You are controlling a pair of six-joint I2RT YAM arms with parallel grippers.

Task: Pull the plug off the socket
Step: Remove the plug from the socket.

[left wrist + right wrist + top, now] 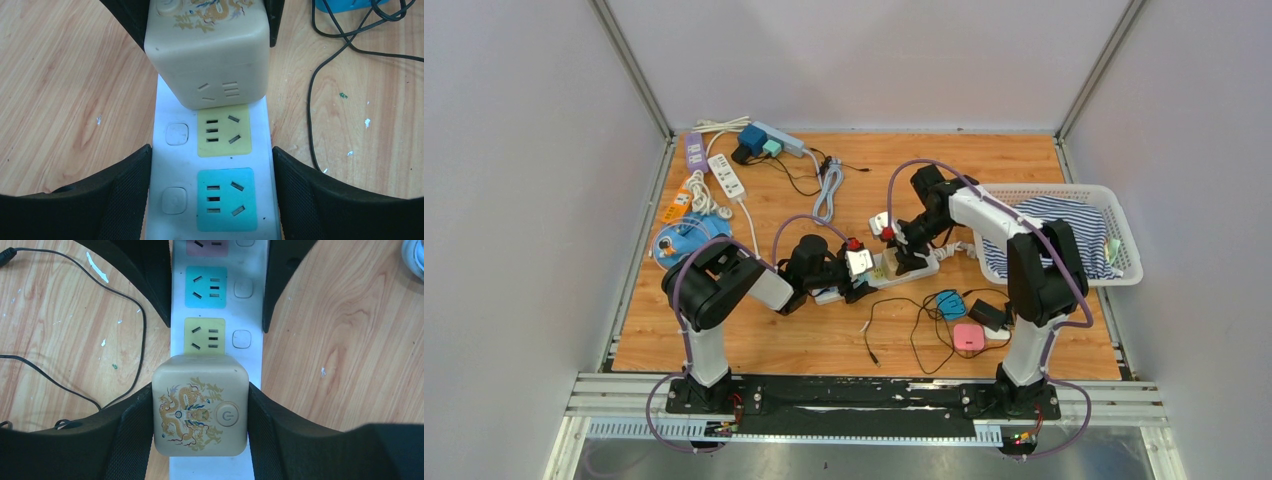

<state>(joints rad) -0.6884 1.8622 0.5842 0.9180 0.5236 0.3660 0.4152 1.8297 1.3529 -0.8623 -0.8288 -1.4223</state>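
I have the plug (200, 407) sitting on the power strip (252, 365), on the socket right next to the strip's yellow outlet (205, 337). It is a rounded cube, about as tall as it is wide, so I can't give it a long axis of its own. It leans to one side, tilted relative to the strip. Its top face looks up at a slant and carries a gold and blue dragon print (182, 415) with a round power button (227, 415) beside it. The side facing along the strip toward the yellow outlet has its own set of socket slots. The body is a dull cream, darker than the white strip. I can't tell whether its base is fully down.

The strip's long axis runs from one of my grippers to the other. From above it lies skewed, with the end under the left gripper (211, 170) nearer my side of the table (60, 75). Past the yellow outlet come a teal outlet (206, 286) and a pink outlet (207, 246).

The right gripper (199, 405) is closed onto the plug, a finger flat against each opposite side. The left gripper stands wide and grips the strip at the teal outlet, fingers against both long edges. A thin black cable (320, 90) lies just beside the strip
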